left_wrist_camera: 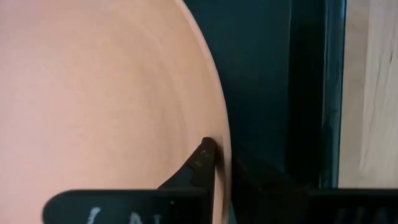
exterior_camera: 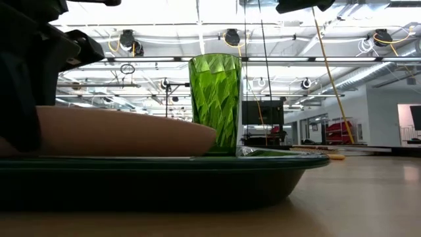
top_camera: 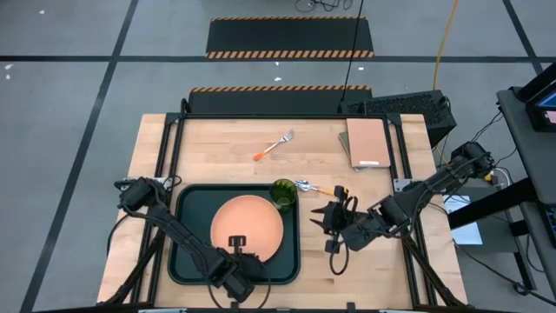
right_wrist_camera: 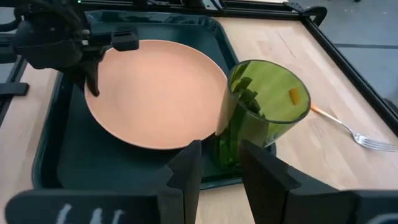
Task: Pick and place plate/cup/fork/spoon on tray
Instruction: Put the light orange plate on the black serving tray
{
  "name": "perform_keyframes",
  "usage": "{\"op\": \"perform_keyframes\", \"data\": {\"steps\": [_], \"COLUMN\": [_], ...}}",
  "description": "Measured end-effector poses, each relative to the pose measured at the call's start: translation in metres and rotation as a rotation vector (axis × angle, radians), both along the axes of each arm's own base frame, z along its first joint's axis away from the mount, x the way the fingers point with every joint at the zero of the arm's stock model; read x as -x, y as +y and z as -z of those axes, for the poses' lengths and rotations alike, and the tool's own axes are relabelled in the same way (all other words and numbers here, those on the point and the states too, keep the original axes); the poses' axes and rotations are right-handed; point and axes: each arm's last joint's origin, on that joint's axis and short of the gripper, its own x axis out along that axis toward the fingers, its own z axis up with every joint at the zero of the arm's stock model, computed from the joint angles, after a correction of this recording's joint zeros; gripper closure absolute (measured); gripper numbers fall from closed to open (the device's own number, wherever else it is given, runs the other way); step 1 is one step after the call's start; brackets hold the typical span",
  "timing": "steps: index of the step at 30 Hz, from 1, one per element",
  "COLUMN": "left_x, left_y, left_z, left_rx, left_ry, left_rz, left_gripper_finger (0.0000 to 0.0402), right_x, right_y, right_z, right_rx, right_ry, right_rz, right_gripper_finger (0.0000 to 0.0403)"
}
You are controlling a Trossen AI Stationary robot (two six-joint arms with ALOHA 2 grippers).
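Observation:
The salmon plate [top_camera: 248, 224] lies in the dark green tray [top_camera: 187, 261]. The green cup [top_camera: 283, 192] stands upright on its base in the tray's far right corner. My left gripper [top_camera: 238, 254] is shut on the plate's near rim. My right gripper [top_camera: 328, 219] is open and empty just right of the tray; its fingers [right_wrist_camera: 189, 168] point at the cup [right_wrist_camera: 264, 109] without touching it. The spoon [top_camera: 314, 187] lies on the table right of the cup. The fork [top_camera: 274, 145] lies flat on the table farther back. My left gripper pinches the plate's near rim [left_wrist_camera: 219, 163] between its two fingers, one finger [left_wrist_camera: 200, 160] on the plate's upper face and the other outside and under the rim. The fingers come from the table's near side, slanting down. I cannot tell whether the held edge is raised off the tray.
A tan pad [top_camera: 368, 143] lies at the table's far right. The tray's raised rim [exterior_camera: 276, 161] stands between my right gripper and the cup [exterior_camera: 215, 99]. Bare wood lies left of the fork and along the near right.

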Motion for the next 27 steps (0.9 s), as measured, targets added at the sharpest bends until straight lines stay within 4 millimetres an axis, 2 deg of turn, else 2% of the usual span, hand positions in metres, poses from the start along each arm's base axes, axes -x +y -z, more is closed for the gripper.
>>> {"op": "perform_keyframes", "data": {"steps": [12, 22, 24, 27], "left_x": [0.002, 0.001, 0.001, 0.002], "left_y": [-0.002, 0.0, 0.003, 0.009], "left_z": [0.001, 0.0, -0.005, -0.024], "left_rx": [0.053, 0.072, 0.076, 0.123], "left_ry": [0.036, 0.05, 0.047, 0.024], "left_rz": [-0.02, -0.047, -0.05, -0.043], "left_gripper_finger": [0.0334, 0.0267, 0.0256, 0.0249], "right_x": [0.004, 0.005, 0.005, 0.006], "right_y": [0.006, 0.007, 0.007, 0.006], "right_z": [0.0, 0.001, 0.001, 0.01], "right_rx": [-0.017, -0.014, -0.015, -0.005], "right_ry": [0.001, 0.007, 0.005, 0.015], "right_rz": [-0.01, -0.013, -0.013, -0.013], "right_gripper_finger": [0.0301, 0.0301, 0.0301, 0.0301]}}
